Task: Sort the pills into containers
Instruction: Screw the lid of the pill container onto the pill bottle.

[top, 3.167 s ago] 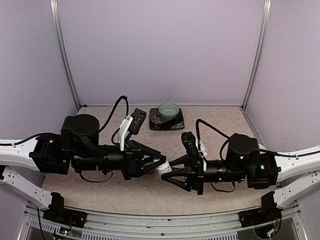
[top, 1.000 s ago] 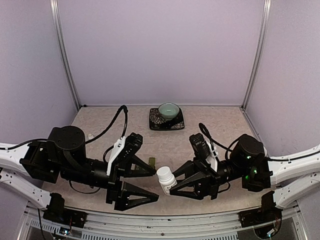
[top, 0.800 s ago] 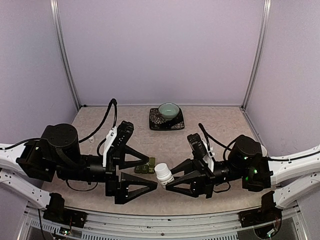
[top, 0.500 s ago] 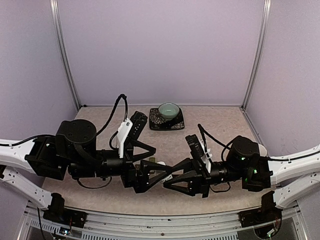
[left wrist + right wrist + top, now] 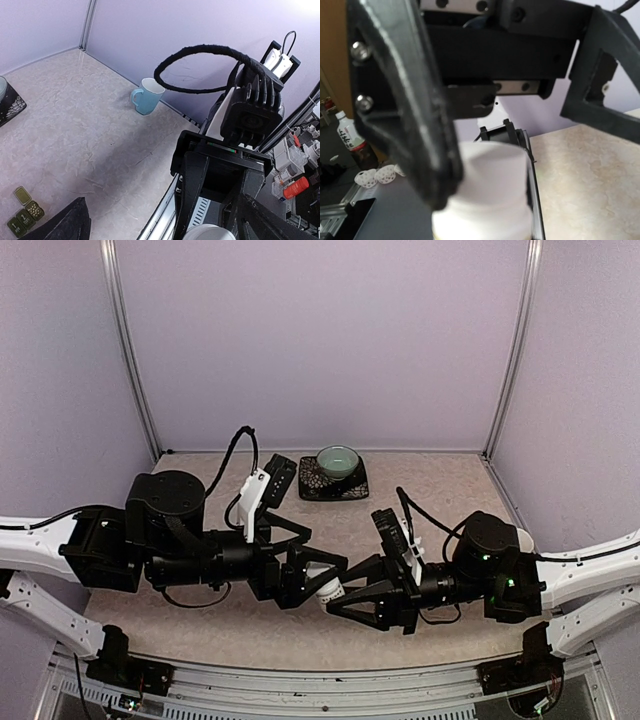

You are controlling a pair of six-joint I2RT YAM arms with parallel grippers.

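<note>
Lilac walls close in a pale mottled desk (image 5: 450, 490). A teal bowl (image 5: 337, 460) sits on a dark patterned mat (image 5: 312, 486) at the far edge. A pale blue mug (image 5: 147, 96) stands off toward a wall.

Both arms meet above the near middle of the desk. The right end effector (image 5: 336, 596) is clamped on a white bottle (image 5: 492, 185), held up off the surface. The left end effector (image 5: 328, 578) stands with its jaws wide apart to either side of the bottle's top, not gripping it.

No pills show, so they are presumably inside the bottle. The containers (image 5: 24, 215), a dark green strip of small joined compartments, lie flat on the desk. They appear low in the left wrist view, well apart from the mug, and the arms hide them from above. One lid looks raised, with pale specks inside, too small to be sure.

The bottle looks like light, rigid, smooth plastic that would slip in a loose hold. The body suits a firm squeeze and the cap is the place to take for twisting. The strip is light enough to skid if nudged, and loose pills would roll.
</note>
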